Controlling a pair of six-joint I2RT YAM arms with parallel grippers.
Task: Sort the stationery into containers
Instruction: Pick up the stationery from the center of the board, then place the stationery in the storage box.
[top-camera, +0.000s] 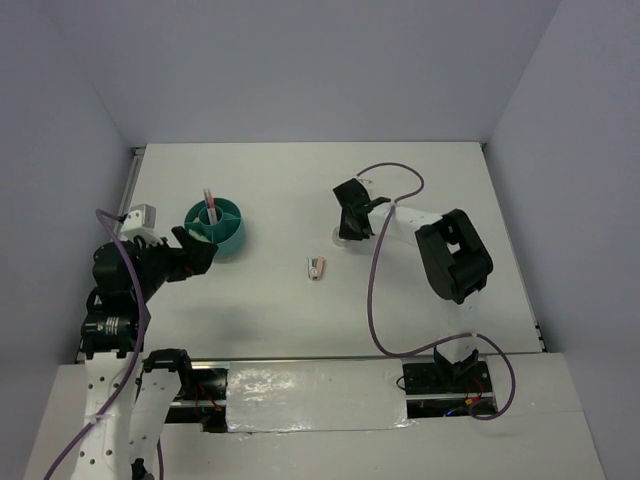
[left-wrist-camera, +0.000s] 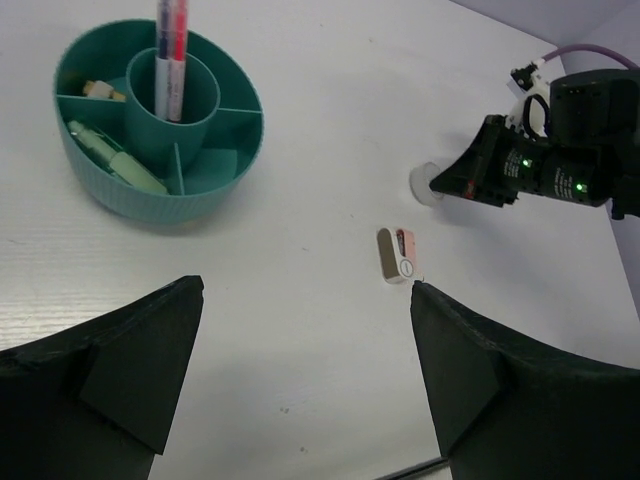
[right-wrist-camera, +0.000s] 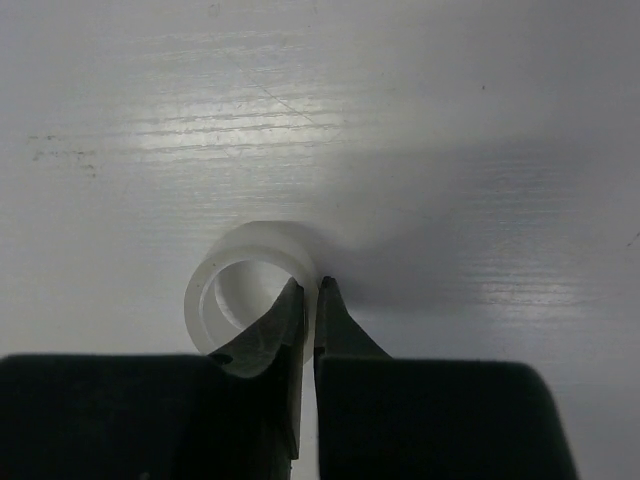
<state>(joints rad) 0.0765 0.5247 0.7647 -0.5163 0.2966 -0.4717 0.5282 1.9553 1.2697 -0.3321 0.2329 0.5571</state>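
Your right gripper (right-wrist-camera: 312, 300) had its jaws drawn almost together on the clear tape ring (right-wrist-camera: 250, 238). One finger was inside the hole and the other outside, with the thin wall pinched between the tips. The ring lay flat on the table (right-wrist-camera: 450, 100), most of it off to one side of the jaws.

I judged it light and fairly stiff but smooth and slick. A pinch at the very tips might have let it swivel or slide out. A hold deeper on the wall, without a hard squeeze, looked safer.

Your left gripper (left-wrist-camera: 305, 288) had its jaws wide apart, holding nothing. A small pink and grey item (left-wrist-camera: 397, 255) lay just beyond one jaw tip. The teal organiser cup (left-wrist-camera: 150, 205) sat well beyond the other, with pens (left-wrist-camera: 170, 50) upright in its central ring.
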